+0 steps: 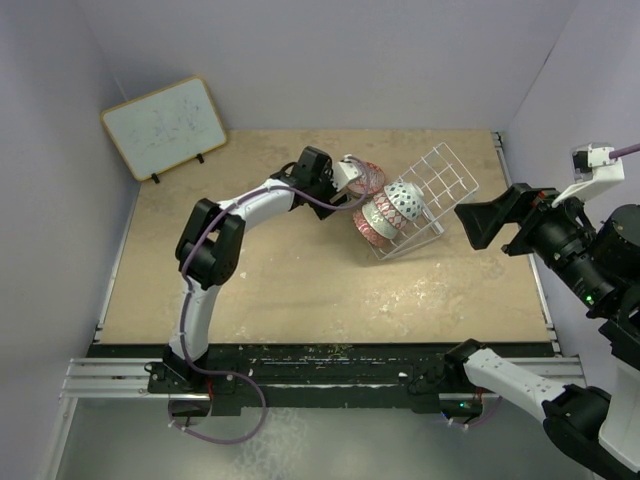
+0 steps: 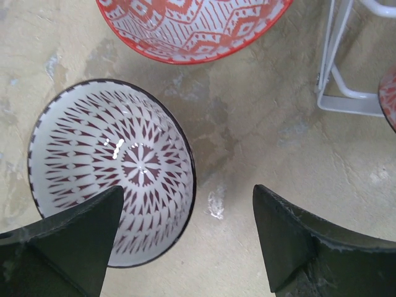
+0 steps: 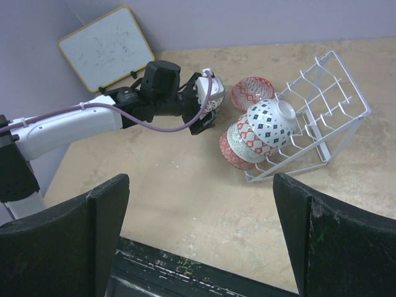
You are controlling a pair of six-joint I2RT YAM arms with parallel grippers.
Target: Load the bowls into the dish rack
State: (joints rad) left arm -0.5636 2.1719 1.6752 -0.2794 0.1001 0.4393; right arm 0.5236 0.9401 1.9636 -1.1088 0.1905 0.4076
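My left gripper (image 2: 185,207) is open and empty, hovering over a white bowl with a dark red pattern (image 2: 111,176) that lies on the table under its left finger. A red-patterned bowl (image 2: 192,28) lies just beyond it, also seen in the top view (image 1: 368,176) and the right wrist view (image 3: 252,91). The white wire dish rack (image 1: 445,175) stands tilted, with several nested bowls (image 3: 260,130) leaning at its near-left end; the outermost is white with blue diamonds (image 3: 275,117). My right gripper (image 3: 201,182) is open and empty, high over the right side of the table.
A wood-framed whiteboard (image 1: 165,125) leans on the back left wall. A corner of the rack's wire frame (image 2: 337,62) is to the right of my left gripper, with another bowl's rim (image 2: 390,93) at the frame edge. The left arm (image 1: 215,240) stretches across the table's middle.
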